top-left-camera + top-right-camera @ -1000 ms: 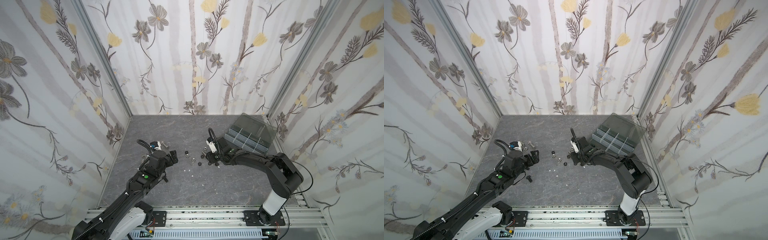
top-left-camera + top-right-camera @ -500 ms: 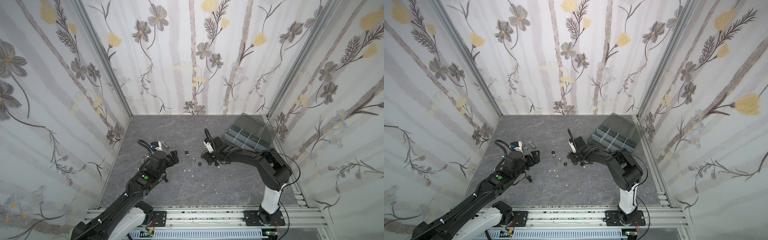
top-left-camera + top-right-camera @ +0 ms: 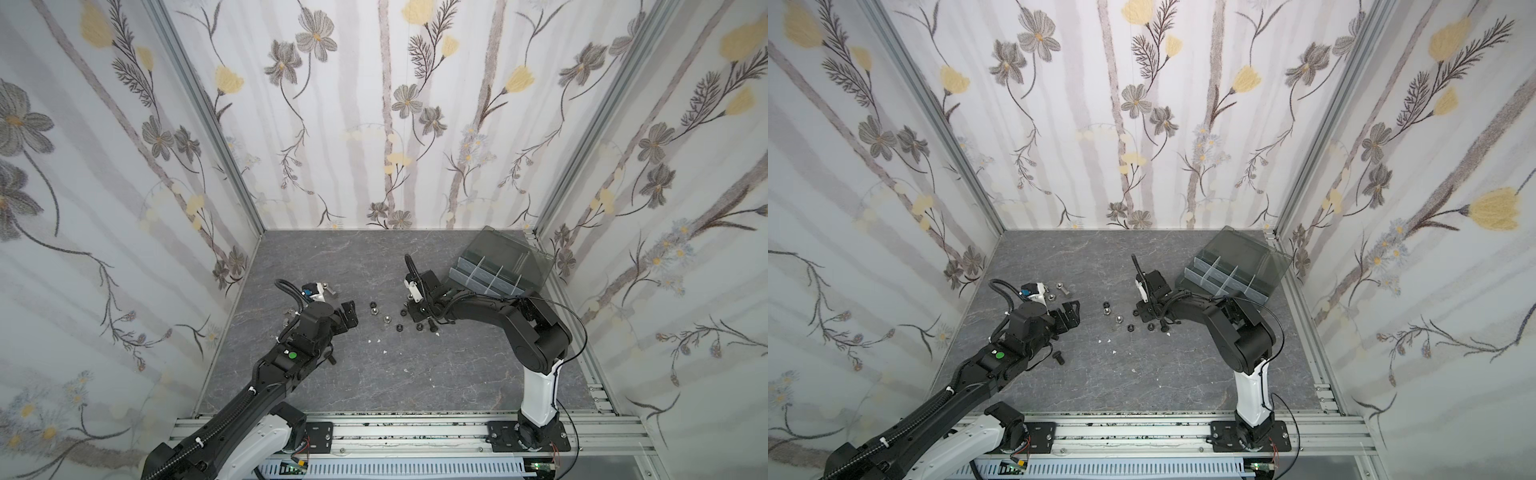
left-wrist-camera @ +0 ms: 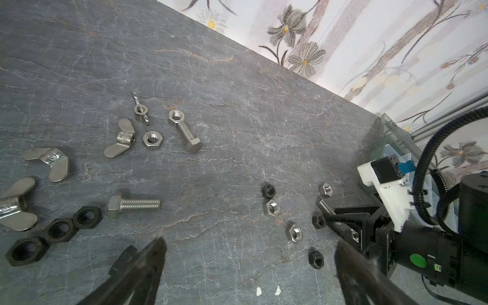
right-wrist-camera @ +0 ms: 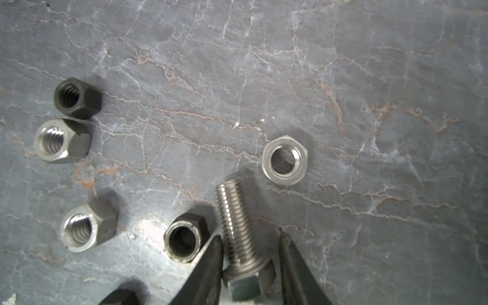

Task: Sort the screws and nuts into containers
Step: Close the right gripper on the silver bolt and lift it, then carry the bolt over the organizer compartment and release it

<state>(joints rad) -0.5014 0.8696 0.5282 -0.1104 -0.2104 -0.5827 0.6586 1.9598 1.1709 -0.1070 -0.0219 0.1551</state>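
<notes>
Little looks sorted: box seems empty, bolts and nuts lie loose beside both tools. Right tool straddles a silver bolt, pinch uncertain; left tool stands spread.

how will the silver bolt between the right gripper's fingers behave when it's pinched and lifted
Likely rigid and heavy for its size: the silver bolt looks solid metal. Its round threaded shaft lies flat on the table, so it may roll or swivel if the right gripper presses off-centre. The threads should resist slipping.
</notes>
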